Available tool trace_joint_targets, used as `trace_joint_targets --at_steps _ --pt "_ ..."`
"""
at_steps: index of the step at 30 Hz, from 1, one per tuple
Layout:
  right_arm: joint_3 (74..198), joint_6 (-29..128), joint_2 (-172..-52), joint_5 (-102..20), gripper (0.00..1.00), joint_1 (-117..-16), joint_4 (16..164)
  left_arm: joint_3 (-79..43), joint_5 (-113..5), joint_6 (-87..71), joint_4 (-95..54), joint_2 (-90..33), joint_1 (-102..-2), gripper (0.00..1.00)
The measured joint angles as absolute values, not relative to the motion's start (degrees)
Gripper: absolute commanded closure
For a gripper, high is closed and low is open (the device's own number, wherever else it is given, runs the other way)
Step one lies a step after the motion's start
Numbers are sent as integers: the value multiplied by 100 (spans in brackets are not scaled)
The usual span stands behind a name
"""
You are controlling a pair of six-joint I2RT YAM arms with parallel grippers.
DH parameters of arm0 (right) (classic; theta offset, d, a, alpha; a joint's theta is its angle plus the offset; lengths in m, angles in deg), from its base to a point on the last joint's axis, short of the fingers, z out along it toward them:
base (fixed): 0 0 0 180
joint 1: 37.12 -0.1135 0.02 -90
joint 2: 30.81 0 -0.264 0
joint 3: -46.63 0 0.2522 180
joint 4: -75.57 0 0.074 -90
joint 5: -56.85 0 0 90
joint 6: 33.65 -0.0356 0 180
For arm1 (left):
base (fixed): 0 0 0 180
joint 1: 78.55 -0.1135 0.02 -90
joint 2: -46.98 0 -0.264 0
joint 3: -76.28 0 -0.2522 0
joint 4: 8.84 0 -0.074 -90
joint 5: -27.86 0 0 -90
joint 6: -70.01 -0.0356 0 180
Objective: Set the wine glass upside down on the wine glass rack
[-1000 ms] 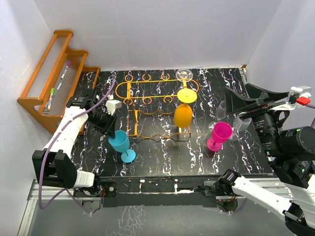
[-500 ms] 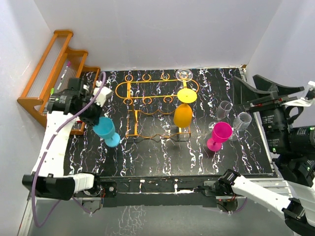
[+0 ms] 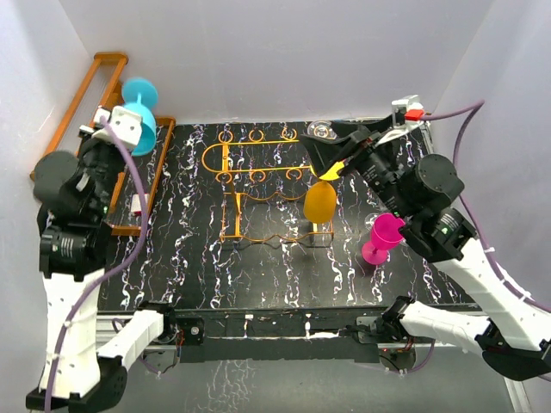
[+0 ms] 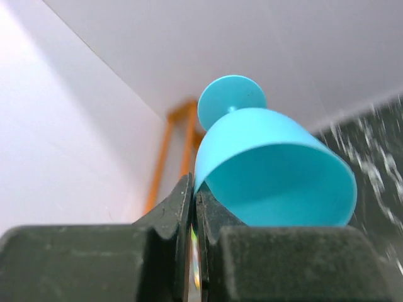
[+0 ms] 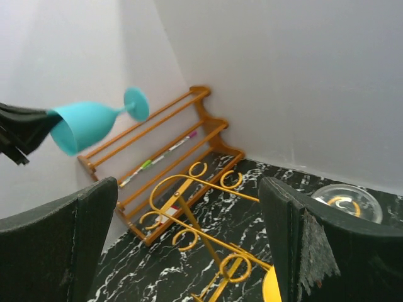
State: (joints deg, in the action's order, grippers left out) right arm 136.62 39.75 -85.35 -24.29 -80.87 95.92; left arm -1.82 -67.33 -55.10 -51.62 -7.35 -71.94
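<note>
My left gripper (image 3: 120, 131) is raised high at the back left, shut on the rim of a cyan wine glass (image 3: 140, 110). The glass lies tilted, its foot pointing toward the back wall. In the left wrist view the fingers (image 4: 176, 211) pinch the bowl's edge of the cyan glass (image 4: 271, 163). The orange wire wine glass rack (image 3: 258, 163) stands mid-table, and it also shows in the right wrist view (image 5: 195, 220). My right gripper (image 3: 349, 146) is open and empty, held above the rack's right end. From the right wrist the cyan glass (image 5: 88, 123) hangs in the air at the left.
An orange glass (image 3: 319, 202) hangs upside down on the rack, its yellow foot partly behind my right gripper. A clear glass foot (image 3: 320, 131) shows at the rack's back. A magenta glass (image 3: 383, 237) stands upright at the right. A wooden shelf (image 3: 110, 60) leans at the back left.
My left arm has lifted the cyan glass off the table, up and toward the back left. My right arm has swung in from the right edge to above the rack's right end.
</note>
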Motion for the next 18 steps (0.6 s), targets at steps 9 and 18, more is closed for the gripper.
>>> trace_joint_targets --at_steps 9,18 --pt "13666 3274 -8994 -3620 4 -8087 8711 -4059 -4250 -5637 1502 832 -7192 100" --pt "13640 2485 -9584 -4485 18 -8087 7603 -5272 -3197 -5082 5600 63 -7179 100"
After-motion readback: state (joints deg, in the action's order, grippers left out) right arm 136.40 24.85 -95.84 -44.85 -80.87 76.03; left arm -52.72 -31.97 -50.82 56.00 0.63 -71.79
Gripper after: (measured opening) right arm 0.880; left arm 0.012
